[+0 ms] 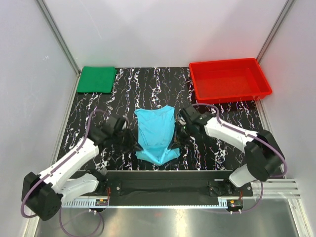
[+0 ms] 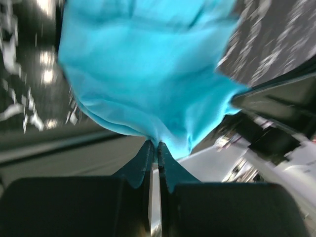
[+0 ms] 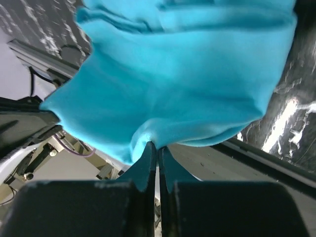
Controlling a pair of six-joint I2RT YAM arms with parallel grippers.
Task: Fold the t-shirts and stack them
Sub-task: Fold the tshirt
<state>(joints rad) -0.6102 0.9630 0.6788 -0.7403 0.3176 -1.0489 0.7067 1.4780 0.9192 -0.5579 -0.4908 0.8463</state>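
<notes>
The left gripper (image 1: pixel 134 144) and right gripper (image 1: pixel 176 142) each pinch shut on a near edge of the light blue t-shirt (image 1: pixel 155 129) hanging between them, probably to carry a fold; the green t-shirt (image 1: pixel 97 79) lies folded far beyond the left gripper; the red tray (image 1: pixel 224 62), far beyond the right, holds nothing visible.

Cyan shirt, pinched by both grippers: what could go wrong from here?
1. The left gripper and right gripper each pinch only a small bit of the cyan shirt; it may slip out.
2. The cloth is bunched between them, so the fold may land crooked and stack badly on the green shirt.
</notes>
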